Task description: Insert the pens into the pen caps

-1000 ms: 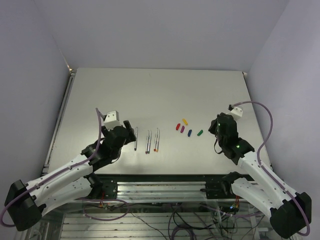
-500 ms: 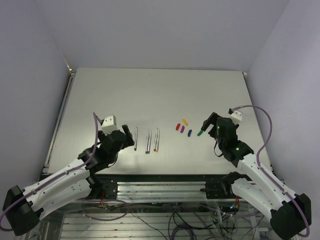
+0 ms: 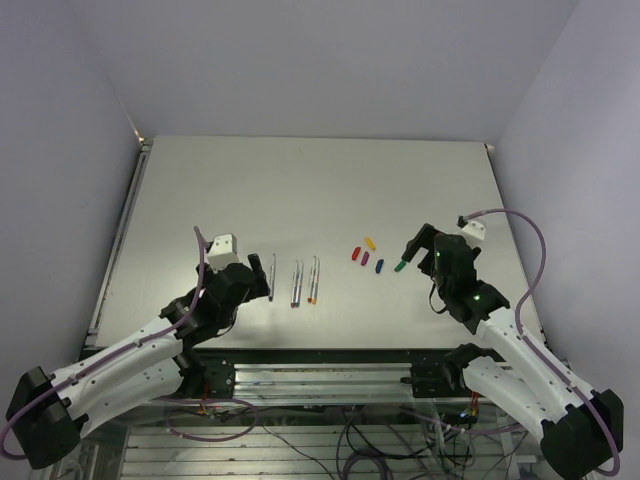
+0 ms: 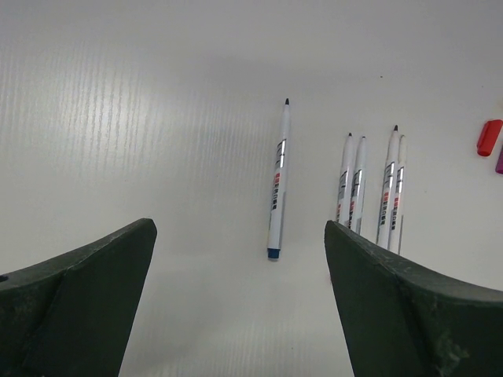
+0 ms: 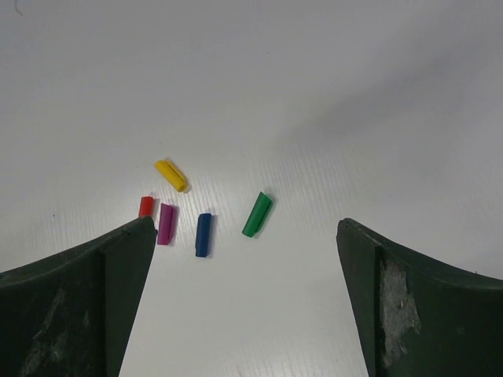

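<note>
Several thin silver pens lie side by side left of centre: a single one, then one pair and another pair. My left gripper hovers open just left of the single pen, holding nothing. The pen caps lie loose in a cluster: yellow, red, purple, blue and green. Right beside the green cap, my right gripper stands open and empty.
The pale table stretches back to a grey wall. Its raised left edge and its right edge bound the work area. A red cap shows at the right border of the left wrist view.
My right gripper has opened from shut. My left gripper has opened wider and shifted slightly nearer, still by the single pen.
</note>
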